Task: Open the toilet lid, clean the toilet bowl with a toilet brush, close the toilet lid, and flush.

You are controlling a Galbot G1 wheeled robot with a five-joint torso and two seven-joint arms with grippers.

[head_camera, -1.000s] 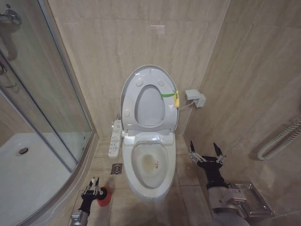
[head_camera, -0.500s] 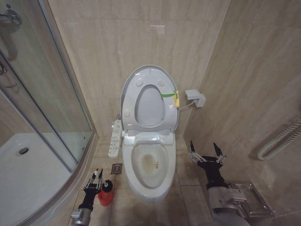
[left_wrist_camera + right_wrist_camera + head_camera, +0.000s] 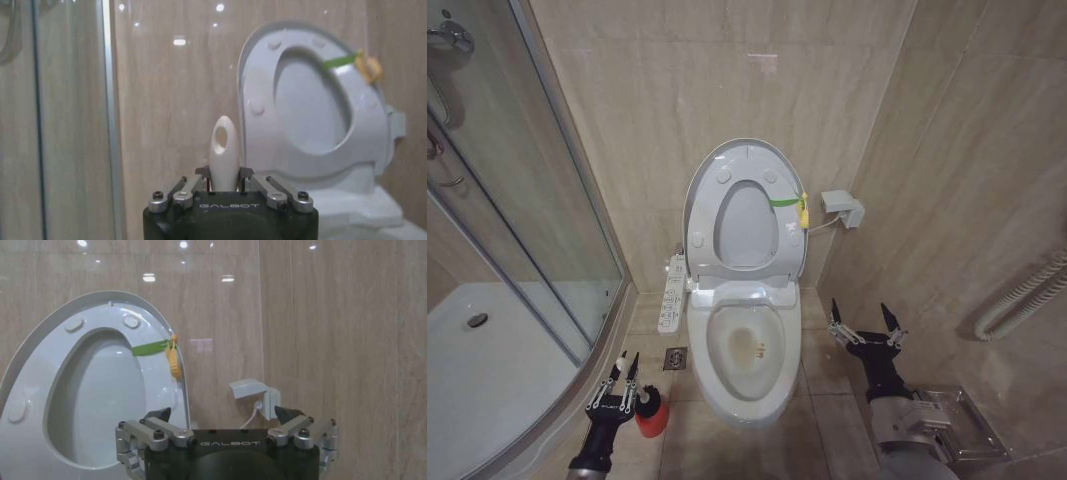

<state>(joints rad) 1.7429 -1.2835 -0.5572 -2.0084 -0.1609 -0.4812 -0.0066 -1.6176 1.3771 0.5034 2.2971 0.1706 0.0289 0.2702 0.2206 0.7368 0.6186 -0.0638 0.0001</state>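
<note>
The toilet lid (image 3: 745, 225) stands upright against the wall with the seat raised against it, also seen as the lid (image 3: 313, 110) and the lid (image 3: 107, 390). The toilet bowl (image 3: 747, 345) is uncovered, with a yellowish stain at its bottom. On the floor to its left, my left gripper (image 3: 622, 372) is shut on the white handle of the toilet brush (image 3: 223, 142). The brush's dark head (image 3: 649, 397) sits at the mouth of the red cup (image 3: 653, 418). My right gripper (image 3: 863, 322) hangs open beside the bowl's right side, its fingers (image 3: 160, 416) spread with nothing between them.
A glass shower enclosure (image 3: 537, 210) and white shower tray (image 3: 487, 380) fill the left. A control panel (image 3: 672, 292) sticks out from the toilet's left, with a floor drain (image 3: 675, 357) below it. A wall box (image 3: 842, 208), a hose (image 3: 1027, 290) and a metal holder (image 3: 962, 420) are on the right.
My left gripper has shifted left and up from above the red cup, the brush handle in its grip. The dark brush head now shows at the cup's mouth. The right arm is unmoved.
</note>
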